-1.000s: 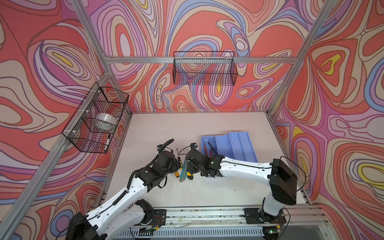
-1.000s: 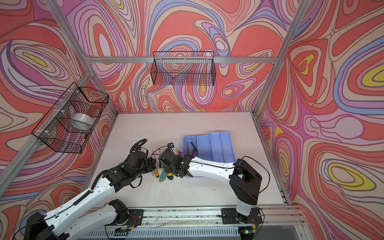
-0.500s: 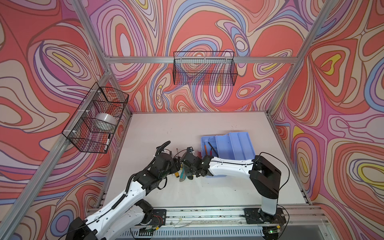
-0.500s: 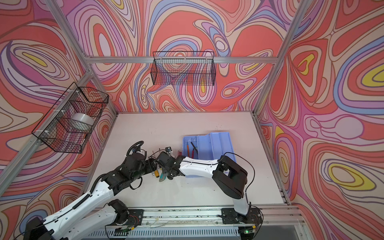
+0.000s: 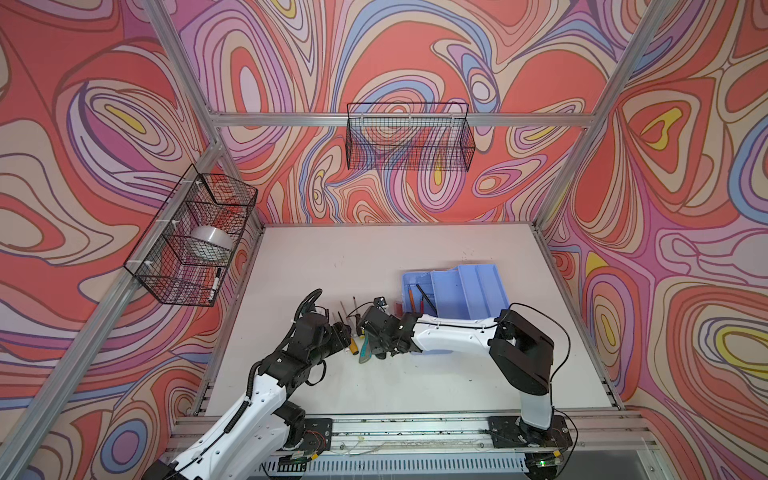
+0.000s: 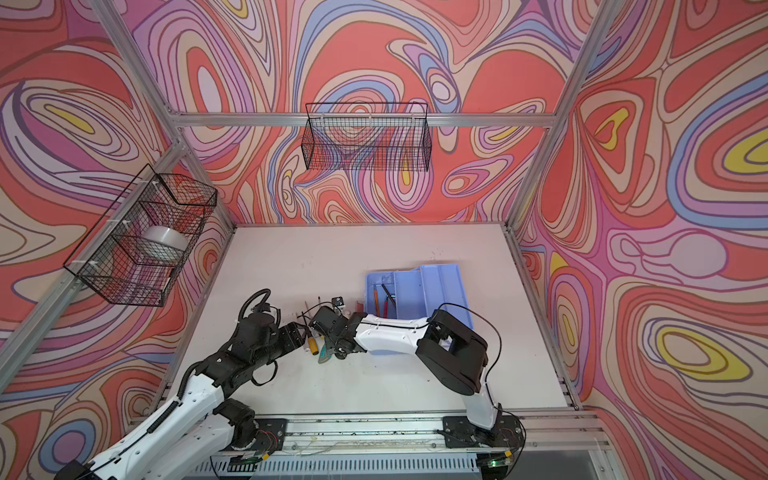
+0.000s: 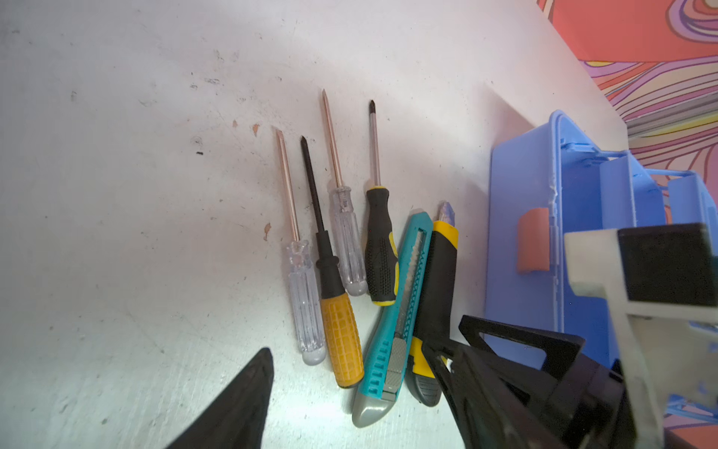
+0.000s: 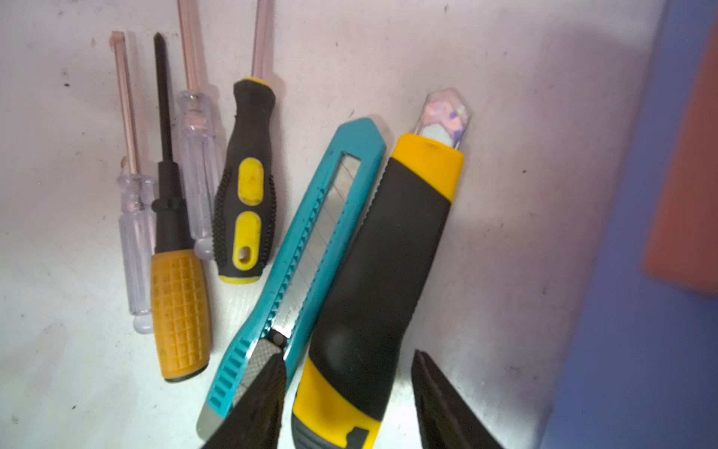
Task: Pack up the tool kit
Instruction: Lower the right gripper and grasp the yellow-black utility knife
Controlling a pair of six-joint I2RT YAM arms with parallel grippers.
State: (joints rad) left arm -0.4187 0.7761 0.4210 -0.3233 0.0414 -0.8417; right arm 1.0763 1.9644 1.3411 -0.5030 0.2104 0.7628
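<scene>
The tool kit's light blue tray (image 5: 478, 291) with a pink-red latch (image 7: 532, 241) stands right of centre in both top views, a few thin tools in it. Left of it several screwdrivers (image 7: 338, 330), a teal utility knife (image 8: 303, 252) and a black-and-yellow utility knife (image 8: 388, 248) lie side by side on the table. My right gripper (image 8: 349, 404) is open and low, straddling the rear end of the black-and-yellow knife, one finger over the teal knife's slider. My left gripper (image 7: 349, 388) is open just behind the handle ends, holding nothing.
A black wire basket (image 5: 409, 137) hangs on the back wall. Another (image 5: 166, 270) on the left wall holds a tape roll (image 5: 212, 239) and a marker. The two grippers (image 5: 357, 338) nearly touch over the tools.
My left gripper has opened wider. The right arm has lowered its gripper over the knives' rear ends.
</scene>
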